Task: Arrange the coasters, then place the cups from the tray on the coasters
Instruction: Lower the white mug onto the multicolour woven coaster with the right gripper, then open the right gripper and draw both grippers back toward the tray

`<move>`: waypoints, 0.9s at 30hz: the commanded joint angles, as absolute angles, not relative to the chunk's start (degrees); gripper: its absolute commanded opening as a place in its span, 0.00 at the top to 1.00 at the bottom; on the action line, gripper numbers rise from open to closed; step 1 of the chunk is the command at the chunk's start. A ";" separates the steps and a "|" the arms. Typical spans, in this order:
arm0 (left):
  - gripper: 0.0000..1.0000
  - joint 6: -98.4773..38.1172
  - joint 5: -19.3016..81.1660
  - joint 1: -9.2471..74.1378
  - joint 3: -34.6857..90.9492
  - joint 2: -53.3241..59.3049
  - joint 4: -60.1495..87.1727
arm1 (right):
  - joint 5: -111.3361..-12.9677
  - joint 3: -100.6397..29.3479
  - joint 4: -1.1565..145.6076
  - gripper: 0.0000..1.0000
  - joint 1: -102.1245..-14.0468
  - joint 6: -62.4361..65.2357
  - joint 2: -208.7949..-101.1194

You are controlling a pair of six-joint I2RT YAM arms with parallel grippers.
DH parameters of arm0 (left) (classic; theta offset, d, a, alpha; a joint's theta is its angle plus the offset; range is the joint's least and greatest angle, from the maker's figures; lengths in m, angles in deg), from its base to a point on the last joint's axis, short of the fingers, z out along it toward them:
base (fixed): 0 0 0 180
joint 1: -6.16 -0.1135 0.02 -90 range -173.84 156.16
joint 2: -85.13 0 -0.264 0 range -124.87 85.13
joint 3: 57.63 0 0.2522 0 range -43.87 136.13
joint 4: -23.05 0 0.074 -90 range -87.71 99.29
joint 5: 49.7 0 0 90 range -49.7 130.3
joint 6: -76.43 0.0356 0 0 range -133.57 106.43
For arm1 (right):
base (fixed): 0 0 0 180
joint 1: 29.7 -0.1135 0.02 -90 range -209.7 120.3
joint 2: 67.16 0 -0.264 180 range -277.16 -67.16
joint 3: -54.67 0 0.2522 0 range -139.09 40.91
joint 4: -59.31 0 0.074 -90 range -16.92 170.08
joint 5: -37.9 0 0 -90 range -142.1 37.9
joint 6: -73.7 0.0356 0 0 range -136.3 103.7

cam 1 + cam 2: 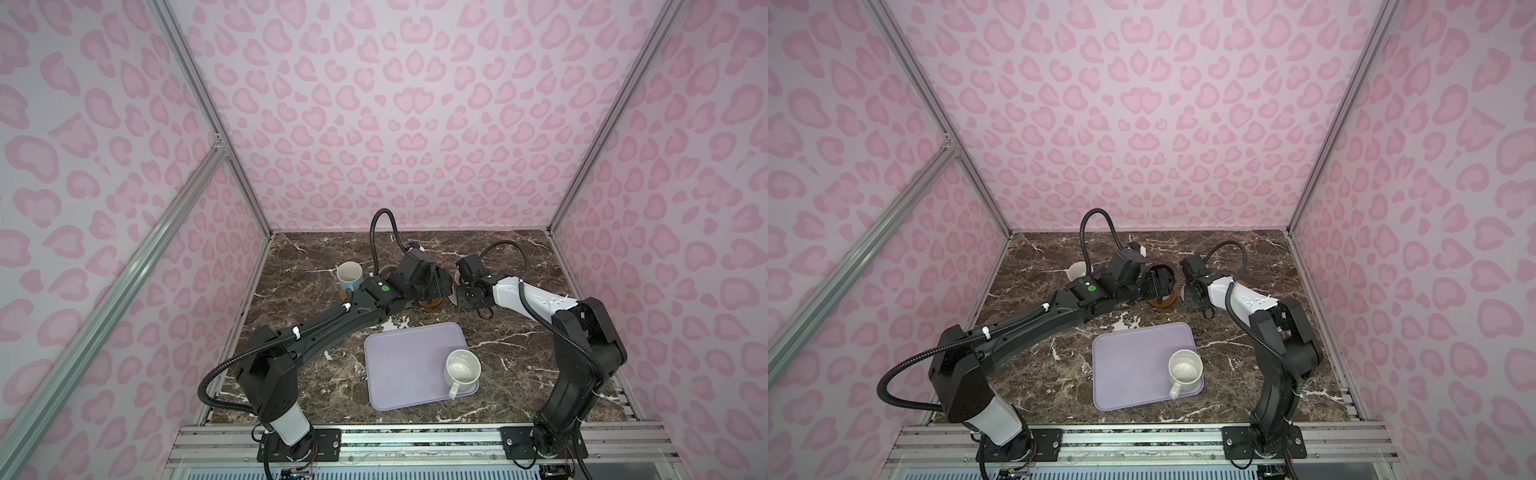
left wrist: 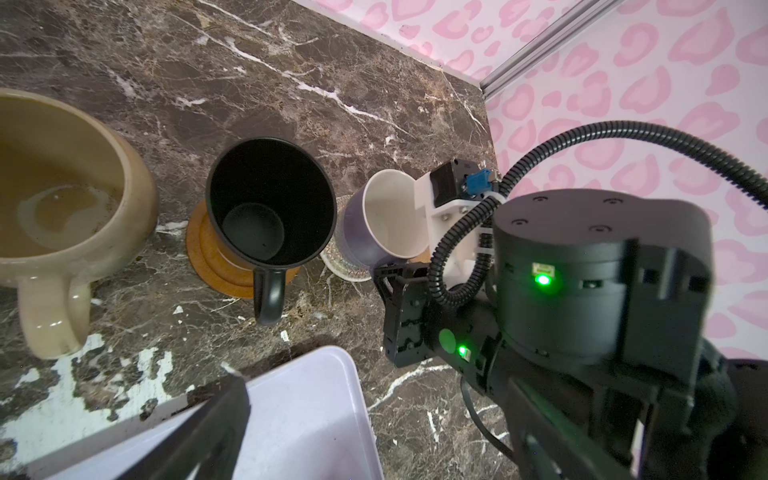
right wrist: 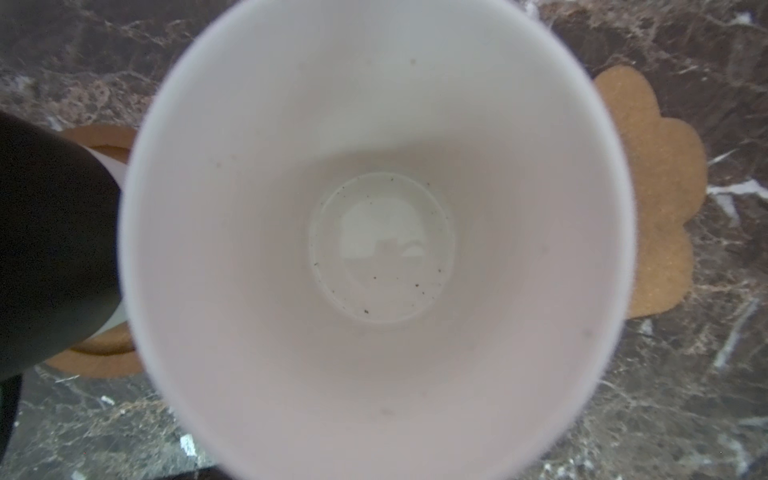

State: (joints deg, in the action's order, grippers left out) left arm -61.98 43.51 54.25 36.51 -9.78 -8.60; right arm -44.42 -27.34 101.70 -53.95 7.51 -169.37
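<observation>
Looking across the counter (image 1: 519, 332) in both top views, you have the lavender tray (image 1: 399, 353) near the front edge. Only the speckled cream mug (image 1: 462, 369) is on it, upright at the tray's front right corner with its handle toward the front.

Beyond the tray the other mugs stand in a row. The light blue mug (image 1: 349, 276) is at the left end. Next comes the pale yellow mug (image 2: 62, 199), mostly hidden behind your left arm in the top views. After it the black mug (image 2: 270, 203) sits upright on the brown wooden coaster (image 2: 208, 257), its handle pointing toward the tray.

Your right tool (image 1: 465, 293) is closed, clamped on the lavender mug (image 2: 386, 220). That mug leans slightly over the cream woven coaster (image 2: 345, 268), and you cannot tell whether its base rests on the coaster. The right wrist view looks straight down into its white inside. The tan flower coaster (image 3: 665, 199) lies just beside the mug, on the side away from the black mug.

Your left tool (image 1: 1160, 284) hovers by the black mug with its jaws wide apart, holding nothing.
</observation>
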 commanded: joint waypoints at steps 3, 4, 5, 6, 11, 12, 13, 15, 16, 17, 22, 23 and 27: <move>0.03 -62.01 44.84 54.27 36.16 -8.49 -8.02 | -43.84 -27.62 102.86 0.81 -54.03 8.13 -169.47; 0.03 -62.10 44.87 54.24 36.03 -8.32 -7.94 | -43.76 -27.61 103.04 0.79 -53.96 8.13 -169.39; 0.03 -62.20 45.02 54.25 35.86 -8.20 -7.91 | -43.84 -27.58 103.28 0.76 -54.00 8.13 -169.25; 0.03 -62.18 45.05 54.26 35.86 -8.10 -7.86 | -43.99 -27.71 103.59 0.72 -54.01 8.13 -169.13; 0.03 -62.11 45.98 54.28 35.73 -7.20 -8.21 | -42.35 -27.70 105.11 0.44 -53.96 8.68 -166.84; 0.03 -62.10 46.02 54.26 35.54 -6.95 -8.04 | -42.45 -27.55 104.86 0.37 -54.05 8.60 -166.03; 0.03 -62.09 46.10 54.30 35.26 -6.62 -8.04 | -42.45 -27.33 104.72 0.28 -54.11 8.76 -165.18; 0.03 -61.90 46.16 54.23 34.66 -5.98 -8.06 | -42.58 -27.10 104.80 0.21 -54.18 9.25 -163.26; 0.03 -61.74 46.34 54.24 34.26 -5.53 -8.03 | -42.73 -26.96 105.09 0.20 -54.22 9.40 -162.29; 0.03 -61.68 46.51 54.28 33.80 -5.02 -7.97 | -42.82 -27.02 105.58 0.20 -54.29 9.38 -161.41; 0.03 -59.92 46.02 54.24 30.18 -1.43 -7.11 | -38.14 -26.70 108.72 0.21 -56.51 8.75 -155.10; 0.03 -59.22 45.41 54.30 29.84 -0.82 -7.19 | -35.84 -26.16 109.13 0.22 -57.43 8.18 -153.91; 0.01 -56.35 43.79 54.27 27.61 2.32 -8.31 | -25.13 -22.66 110.03 0.09 -61.71 6.60 -148.82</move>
